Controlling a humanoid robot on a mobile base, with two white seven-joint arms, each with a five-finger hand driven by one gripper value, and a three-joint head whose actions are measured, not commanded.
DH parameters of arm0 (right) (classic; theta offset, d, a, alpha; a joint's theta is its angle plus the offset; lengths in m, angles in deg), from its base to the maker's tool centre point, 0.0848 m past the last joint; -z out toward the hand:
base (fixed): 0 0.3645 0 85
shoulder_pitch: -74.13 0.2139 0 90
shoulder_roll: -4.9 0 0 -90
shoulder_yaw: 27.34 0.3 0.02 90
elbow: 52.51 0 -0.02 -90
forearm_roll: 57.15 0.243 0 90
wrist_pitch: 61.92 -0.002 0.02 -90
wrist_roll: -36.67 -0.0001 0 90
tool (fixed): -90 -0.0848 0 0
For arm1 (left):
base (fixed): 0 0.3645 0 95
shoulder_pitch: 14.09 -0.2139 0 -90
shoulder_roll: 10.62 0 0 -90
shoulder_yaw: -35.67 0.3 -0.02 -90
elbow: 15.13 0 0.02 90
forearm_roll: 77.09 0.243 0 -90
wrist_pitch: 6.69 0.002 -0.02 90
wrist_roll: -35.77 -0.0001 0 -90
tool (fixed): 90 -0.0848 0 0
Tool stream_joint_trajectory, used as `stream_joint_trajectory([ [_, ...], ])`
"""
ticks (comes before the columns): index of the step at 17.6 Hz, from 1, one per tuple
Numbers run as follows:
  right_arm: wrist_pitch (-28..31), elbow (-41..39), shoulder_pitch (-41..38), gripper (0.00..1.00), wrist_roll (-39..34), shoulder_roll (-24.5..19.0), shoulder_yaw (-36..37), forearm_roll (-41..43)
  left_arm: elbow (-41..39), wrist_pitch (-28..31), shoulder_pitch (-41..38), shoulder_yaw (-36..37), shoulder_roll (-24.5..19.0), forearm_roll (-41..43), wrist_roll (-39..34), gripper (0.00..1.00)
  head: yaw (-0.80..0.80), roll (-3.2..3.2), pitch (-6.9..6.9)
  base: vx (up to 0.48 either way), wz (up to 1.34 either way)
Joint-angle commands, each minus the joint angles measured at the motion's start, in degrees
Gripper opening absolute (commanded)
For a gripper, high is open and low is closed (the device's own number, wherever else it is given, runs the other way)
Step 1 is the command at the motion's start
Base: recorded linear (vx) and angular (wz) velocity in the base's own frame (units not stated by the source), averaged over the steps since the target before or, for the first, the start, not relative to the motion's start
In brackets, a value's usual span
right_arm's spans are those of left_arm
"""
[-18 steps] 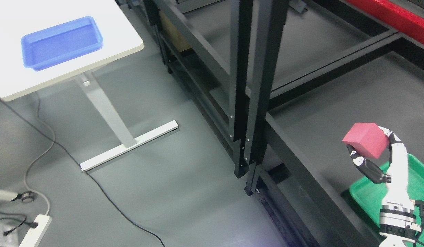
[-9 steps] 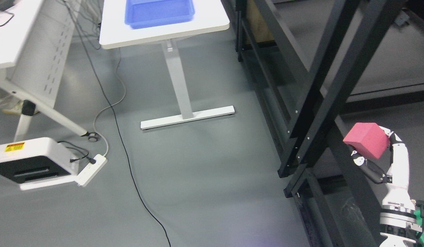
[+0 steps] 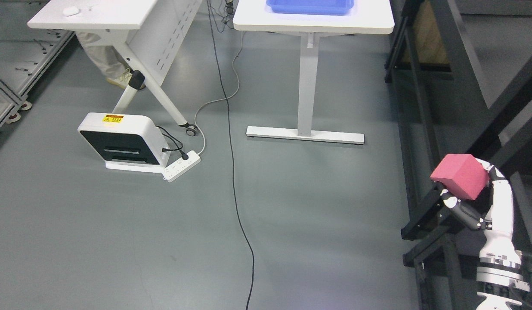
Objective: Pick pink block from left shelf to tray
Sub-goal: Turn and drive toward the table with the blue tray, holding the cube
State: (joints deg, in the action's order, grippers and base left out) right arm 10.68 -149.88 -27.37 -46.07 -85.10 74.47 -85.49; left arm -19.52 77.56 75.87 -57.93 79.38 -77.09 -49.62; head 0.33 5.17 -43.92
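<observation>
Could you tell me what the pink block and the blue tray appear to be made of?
Pink block, held in the right hand: probably foam or soft plastic, going by its matte, even faces with no shine.
Blue tray on the white table: likely moulded plastic, with its smooth, uniform colour and rolled rim.

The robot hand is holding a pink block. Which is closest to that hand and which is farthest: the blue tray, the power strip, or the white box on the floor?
From the right hand holding the pink block, in the head view:
1. Blue tray: on the white table, top middle.
2. Power strip: on the floor, left of middle.
3. White box: on the floor, just left of the strip.
</observation>
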Motion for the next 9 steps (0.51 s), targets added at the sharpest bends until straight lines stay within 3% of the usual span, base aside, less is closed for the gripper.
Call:
stream_joint_trajectory([
  [1,0.0,0.0,-0.1,0.04,0.0,1.0,-0.1,0.0,0.0,-0.1,-0.5,0.0,-1.0,0.1,0.0,1.0,0.0,0.0,0.0,-0.082,0.53],
  [9,0.0,0.0,-0.1,0.04,0.0,1.0,-0.1,0.0,0.0,0.0,-0.5,0.0,-1.0,0.1,0.0,1.0,0.0,0.0,0.0,0.013,0.04],
])
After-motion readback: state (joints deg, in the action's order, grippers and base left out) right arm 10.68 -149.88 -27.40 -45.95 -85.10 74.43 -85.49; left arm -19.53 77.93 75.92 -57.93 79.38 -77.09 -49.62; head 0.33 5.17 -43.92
